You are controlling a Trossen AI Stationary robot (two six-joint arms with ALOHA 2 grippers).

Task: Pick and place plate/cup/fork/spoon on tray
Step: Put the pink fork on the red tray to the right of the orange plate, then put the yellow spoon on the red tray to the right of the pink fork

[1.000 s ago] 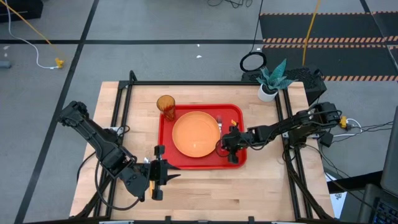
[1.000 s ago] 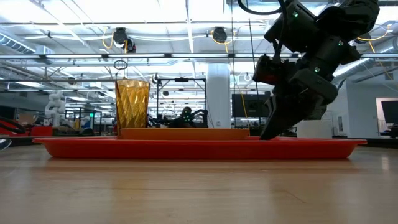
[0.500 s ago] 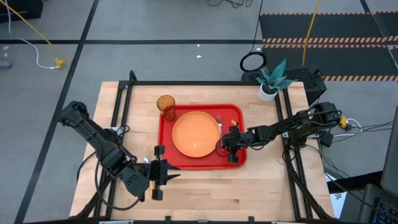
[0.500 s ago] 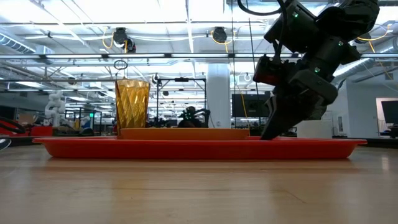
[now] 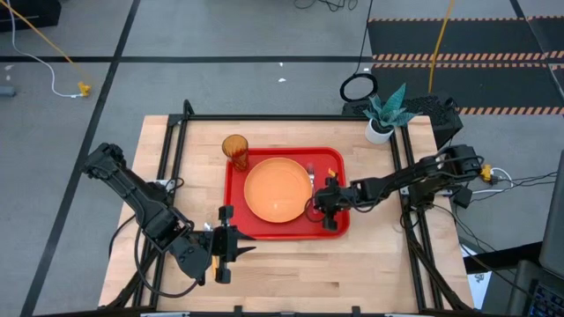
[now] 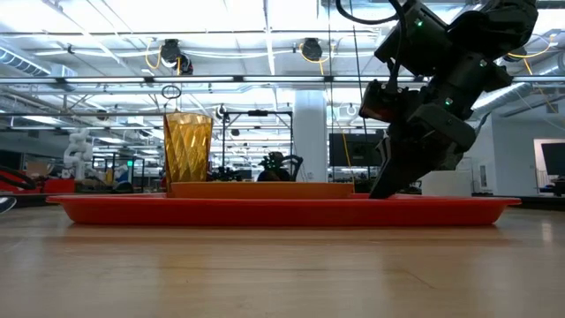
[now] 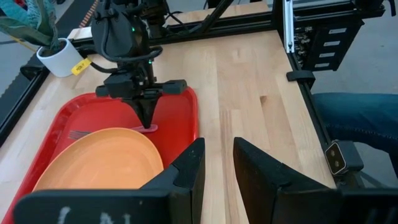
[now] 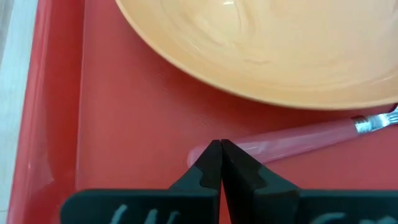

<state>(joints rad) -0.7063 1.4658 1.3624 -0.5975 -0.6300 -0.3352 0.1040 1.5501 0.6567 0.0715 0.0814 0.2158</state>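
Left hand (image 5: 231, 247) parked over the wooden counter (image 5: 379, 255) near the front edge, just off the near rim of the large flat red plastic tray (image 5: 332, 161); fingers slightly apart, narrow gap, holding nothing. Small translucent amber plastic cup (image 5: 234, 150) upright at the tray's far left corner. Large round orange plastic plate (image 5: 276, 189) lies flat in the middle of the tray, right next to the cup. Small fork with silver tines and pinkish-red plastic handle (image 8: 311, 139) lies on the tray floor just beside the plate's right edge, tines toward the far side. Right hand (image 5: 325, 205) is down over the tray right of the plate, tips pointing at the tray floor; fingers (image 8: 211, 163) pressed together with no gap, tips at the near end of the fork handle, nothing between them. Can't tell if the tips touch the handle. White pot with green plant (image 5: 382, 119) at the counter's far right corner.
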